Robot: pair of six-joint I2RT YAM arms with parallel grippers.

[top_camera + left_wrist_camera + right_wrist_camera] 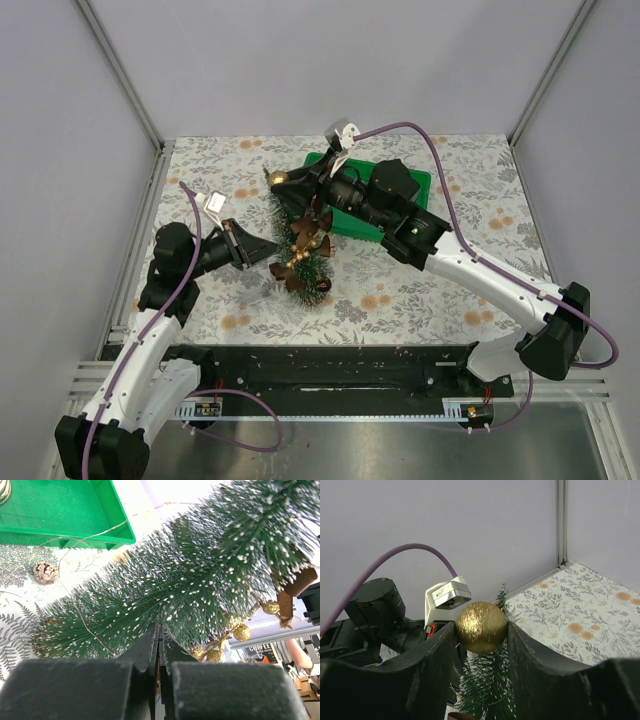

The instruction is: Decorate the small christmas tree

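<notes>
The small christmas tree (300, 240) leans on the floral mat at the centre, tip toward the far left. Brown ribbon bows and gold berries hang on it. My left gripper (268, 250) is shut, its tips pinched into the tree's frosted bristles (175, 580) at mid-height (159, 629). My right gripper (285, 183) is opening around a gold glitter ball (481, 626) right beside the tree's tip (501, 600). The ball also shows in the top view (279, 179).
A green tray (415, 185) sits behind the tree, under the right arm; a gold ornament (4, 490) lies in it. A pine cone (45, 572) and a thin wire (70, 605) lie on the mat near the tree. Cage walls enclose the mat.
</notes>
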